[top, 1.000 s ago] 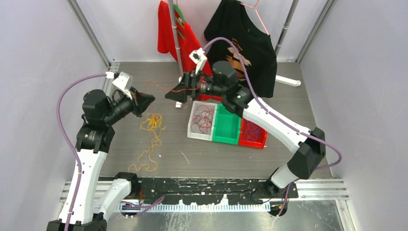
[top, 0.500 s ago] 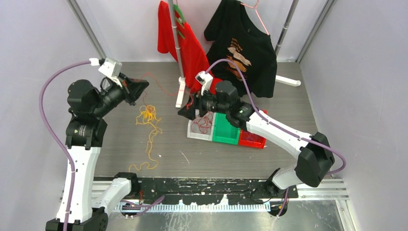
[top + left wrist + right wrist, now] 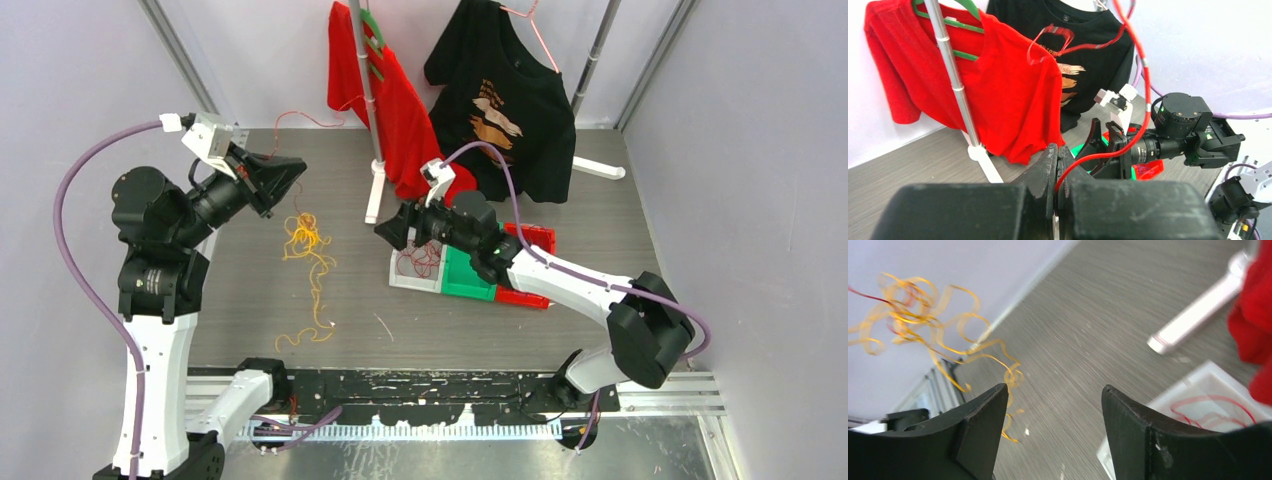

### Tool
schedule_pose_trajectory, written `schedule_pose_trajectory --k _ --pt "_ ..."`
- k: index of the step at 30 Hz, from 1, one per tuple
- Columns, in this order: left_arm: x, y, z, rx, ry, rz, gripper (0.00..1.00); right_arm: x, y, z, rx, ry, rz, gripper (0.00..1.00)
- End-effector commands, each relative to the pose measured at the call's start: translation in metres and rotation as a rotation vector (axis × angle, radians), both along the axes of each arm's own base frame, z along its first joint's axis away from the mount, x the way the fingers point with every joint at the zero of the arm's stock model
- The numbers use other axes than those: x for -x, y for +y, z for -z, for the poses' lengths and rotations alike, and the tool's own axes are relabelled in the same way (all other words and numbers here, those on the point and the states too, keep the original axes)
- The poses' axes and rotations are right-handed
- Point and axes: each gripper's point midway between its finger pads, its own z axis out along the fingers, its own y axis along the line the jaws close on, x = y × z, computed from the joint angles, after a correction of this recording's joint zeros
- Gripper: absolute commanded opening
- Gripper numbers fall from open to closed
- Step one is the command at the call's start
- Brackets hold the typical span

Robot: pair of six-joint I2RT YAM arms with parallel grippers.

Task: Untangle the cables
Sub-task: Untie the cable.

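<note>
Cables, part sorted. Your left gripper (image 3: 1057,150) pinched one red cable (image 3: 1146,90), left of the white bin (image 3: 398,280); your right gripper (image 3: 1054,390) gaped empty over it (red coils (image 3: 422,258) lay inside). Yellow tangle (image 3: 304,238), bin's left, awaited separating.

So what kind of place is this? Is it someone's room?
Probably a robot practice booth, not a bedroom. Plain walls box in a table, the left arm and right arm are bolted at its near edge, and the sorting bins and tangled yellow cables look like props.
</note>
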Motion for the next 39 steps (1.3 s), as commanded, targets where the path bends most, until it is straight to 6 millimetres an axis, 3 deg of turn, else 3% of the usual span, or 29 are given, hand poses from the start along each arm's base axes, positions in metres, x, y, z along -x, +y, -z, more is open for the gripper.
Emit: schedule_pose_trajectory --k 1,5,8,13,22,32,39 --pt "0.015 -0.007 -0.02 0.03 -0.041 0.062 0.0 0.021 0.034 -0.091 -0.256 -0.204 -0.146 0.73" --pt "0.012 -0.009 -0.015 0.033 -0.024 0.074 0.0 0.048 0.068 -0.113 -0.269 -0.267 -0.252 0.73" --pt "0.011 -0.011 -0.012 0.03 -0.01 0.088 0.0 0.055 0.088 -0.118 -0.269 -0.288 -0.266 0.73" --pt "0.013 -0.014 -0.01 0.036 0.005 0.111 0.0 0.05 0.109 -0.119 -0.282 -0.314 -0.212 0.72" --pt "0.025 -0.019 -0.016 0.06 0.01 0.155 0.0 0.021 0.113 -0.117 -0.288 -0.315 -0.056 0.56" --pt "0.027 -0.023 -0.023 0.095 0.029 0.184 0.0 0.029 0.139 -0.086 -0.222 -0.334 -0.021 0.56" --pt "0.028 -0.019 -0.032 0.069 -0.02 0.161 0.0 0.034 0.135 -0.053 -0.183 -0.29 -0.011 0.28"
